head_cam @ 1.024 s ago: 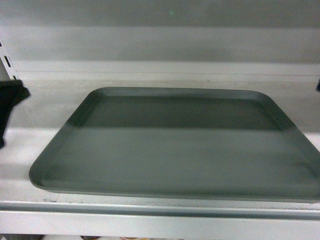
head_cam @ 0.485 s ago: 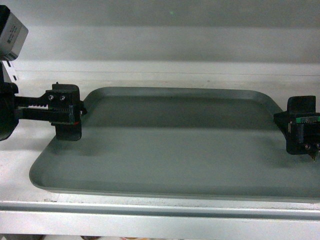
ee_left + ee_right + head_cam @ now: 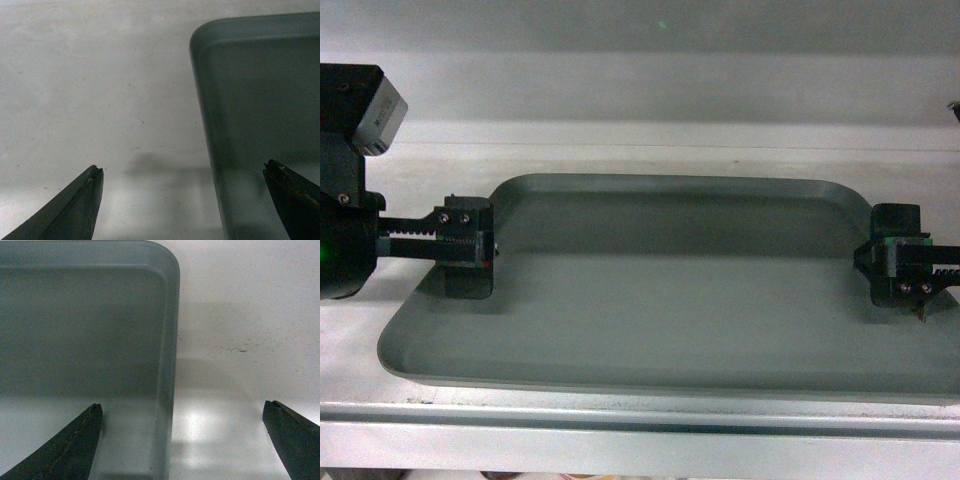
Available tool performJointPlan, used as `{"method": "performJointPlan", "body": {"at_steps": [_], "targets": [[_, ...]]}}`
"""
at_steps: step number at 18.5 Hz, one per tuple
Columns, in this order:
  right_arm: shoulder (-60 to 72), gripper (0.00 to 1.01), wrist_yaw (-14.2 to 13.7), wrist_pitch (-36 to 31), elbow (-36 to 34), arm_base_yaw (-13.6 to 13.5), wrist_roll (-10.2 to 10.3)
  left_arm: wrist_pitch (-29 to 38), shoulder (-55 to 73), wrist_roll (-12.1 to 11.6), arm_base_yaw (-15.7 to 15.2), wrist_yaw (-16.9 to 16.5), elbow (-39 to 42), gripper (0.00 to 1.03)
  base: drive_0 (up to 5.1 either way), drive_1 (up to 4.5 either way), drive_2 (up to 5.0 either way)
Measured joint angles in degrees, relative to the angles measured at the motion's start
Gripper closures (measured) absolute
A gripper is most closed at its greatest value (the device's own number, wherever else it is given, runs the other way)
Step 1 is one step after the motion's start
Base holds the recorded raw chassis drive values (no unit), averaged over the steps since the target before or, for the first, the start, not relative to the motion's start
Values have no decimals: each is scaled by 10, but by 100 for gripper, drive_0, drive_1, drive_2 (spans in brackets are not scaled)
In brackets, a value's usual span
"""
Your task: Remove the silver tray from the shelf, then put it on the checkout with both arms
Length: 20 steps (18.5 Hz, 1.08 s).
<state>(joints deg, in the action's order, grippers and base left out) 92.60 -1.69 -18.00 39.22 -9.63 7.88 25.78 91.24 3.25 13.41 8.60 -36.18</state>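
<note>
- Head view: the silver tray (image 3: pixel 670 285), a flat matte grey-silver rectangle with rounded corners and a low raised rim, is seen lying on the pale metal shelf (image 3: pixel 620 415), whose folded front lip runs just below it. The left gripper (image 3: pixel 470 262), black with a toothed rack rail and small screws, is placed at the tray's left rim; the right gripper (image 3: pixel 898 272), of the same build, is placed at the right rim. The tray is thus bracketed between the two. From this view it cannot be told whether the rim is touched.
- Left wrist view: the two dark, tapered fingers are spread wide apart. The tray's rim edge and rounded far corner are seen ahead, between them and nearer the right-hand finger (image 3: pixel 295 192). Faintly speckled shelf surface fills the rest.
- Right wrist view: the fingers are likewise held wide apart, nothing being clamped. The tray's rim is seen running ahead between them, nearer the left-hand finger (image 3: pixel 70 445), with scuffed shelf beside it.
</note>
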Motion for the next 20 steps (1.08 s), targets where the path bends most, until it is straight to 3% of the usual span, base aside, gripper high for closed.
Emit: {"method": "performJointPlan", "body": {"at_steps": [4,10,11,17,20], "targets": [[10,3,-13,14,13,-13,7,0,9,3,15,5,0,5,0,0,0],[12,3,-27,14,15,-21,16,13,14,8,14,8,6,5,0,0,0],[12,4,-31,13,15,-24,17,14,14,5,15,9,7,9,0,0,0],[13,52,-34,-2,10,-39,25,27,10,-7,24,10,10,58,0,0,0],[13,78,-49,-13,5,-42,25,28,8,-7,28,10,10,83,0,0,0]]}}
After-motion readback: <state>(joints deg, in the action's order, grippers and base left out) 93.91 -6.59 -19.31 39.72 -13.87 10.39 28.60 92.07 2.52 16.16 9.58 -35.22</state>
